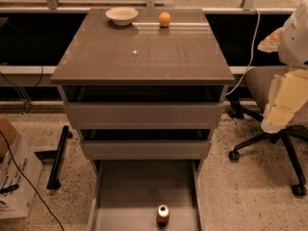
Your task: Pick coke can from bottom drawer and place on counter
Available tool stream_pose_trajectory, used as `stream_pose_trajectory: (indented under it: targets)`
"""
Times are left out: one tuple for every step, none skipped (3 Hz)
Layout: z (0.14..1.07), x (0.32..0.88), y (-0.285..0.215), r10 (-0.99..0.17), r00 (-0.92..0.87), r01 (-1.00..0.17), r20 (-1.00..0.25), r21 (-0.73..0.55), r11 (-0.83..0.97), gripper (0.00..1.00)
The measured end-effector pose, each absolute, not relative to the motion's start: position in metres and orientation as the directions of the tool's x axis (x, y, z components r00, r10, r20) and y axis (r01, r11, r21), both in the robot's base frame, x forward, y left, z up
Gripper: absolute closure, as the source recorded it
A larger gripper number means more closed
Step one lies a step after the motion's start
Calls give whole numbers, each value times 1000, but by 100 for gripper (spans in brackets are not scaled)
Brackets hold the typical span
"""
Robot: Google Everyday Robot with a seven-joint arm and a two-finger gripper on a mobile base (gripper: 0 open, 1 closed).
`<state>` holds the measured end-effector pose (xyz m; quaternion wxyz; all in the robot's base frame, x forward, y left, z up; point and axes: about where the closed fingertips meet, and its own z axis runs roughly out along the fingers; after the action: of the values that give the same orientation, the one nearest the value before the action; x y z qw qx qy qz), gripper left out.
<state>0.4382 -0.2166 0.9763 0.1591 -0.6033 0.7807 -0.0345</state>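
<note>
1. The gripper [287,97] hangs at the right edge of the frame, in front of an office chair [262,83]; it is fully open.
2. The coke can [163,215] stands upright in the open bottom drawer [144,186], at bottom centre.
3. Above, the counter [144,52] carries a white bowl [121,16] and an orange ball [164,19] at its far edge.

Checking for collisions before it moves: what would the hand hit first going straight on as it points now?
The hand, at the right edge, seems to point downward; the office chair looks first in line, though depth is unclear.
</note>
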Motion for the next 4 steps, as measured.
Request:
stream_pose_trajectory:
  targets:
    - [976, 438, -217, -953, -221, -931, -207, -246, 270, 0]
    - [964, 440, -213, -948, -212, -932, -239, -243, 269, 0]
    - [930, 442, -209, -935, -207, -936, -287, -219, 274, 0]
    - [893, 446, -203, -921, -184, -942, -344, -205, 265, 0]
